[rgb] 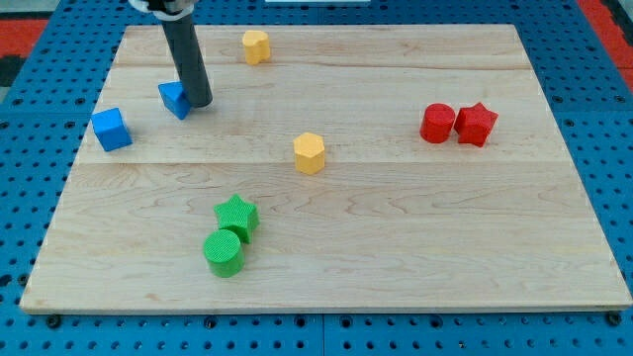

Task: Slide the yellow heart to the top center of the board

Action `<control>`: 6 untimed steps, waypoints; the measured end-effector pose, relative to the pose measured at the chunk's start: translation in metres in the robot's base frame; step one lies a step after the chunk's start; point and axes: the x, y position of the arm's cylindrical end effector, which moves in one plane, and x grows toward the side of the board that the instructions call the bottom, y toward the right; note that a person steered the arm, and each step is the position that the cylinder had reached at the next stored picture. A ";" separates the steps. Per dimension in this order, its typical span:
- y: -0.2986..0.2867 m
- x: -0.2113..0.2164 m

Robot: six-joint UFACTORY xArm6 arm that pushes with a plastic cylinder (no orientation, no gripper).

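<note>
Eight small coloured blocks are spread over a pale wooden board, which is laid on a blue perforated table top. Nearest the frame's bottom, left of centre, a green cylinder block is seen, and a green star block is set touching it just above and slightly to the right. Further up, near the middle of the frame, a yellow hexagonal block is found standing alone, well apart from the rest. At the right of the frame a red cylinder block and a red star block are placed side by side, touching. At the left edge of the board a blue cube block is seen, and up and to its right a smaller blue block, whose shape cannot be made out, is partly hidden by the dark rod. My tip is pressed against that blue block's right side. No pincer is carried by the arm, so no open or closed state can be told. The yellow heart block is located farthest away, near the board's top edge, left of centre and up-right of my tip, well apart from it.
</note>
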 end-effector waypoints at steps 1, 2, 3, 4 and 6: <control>-0.056 0.004; -0.087 0.016; -0.017 -0.012; 0.023 -0.063; 0.072 -0.092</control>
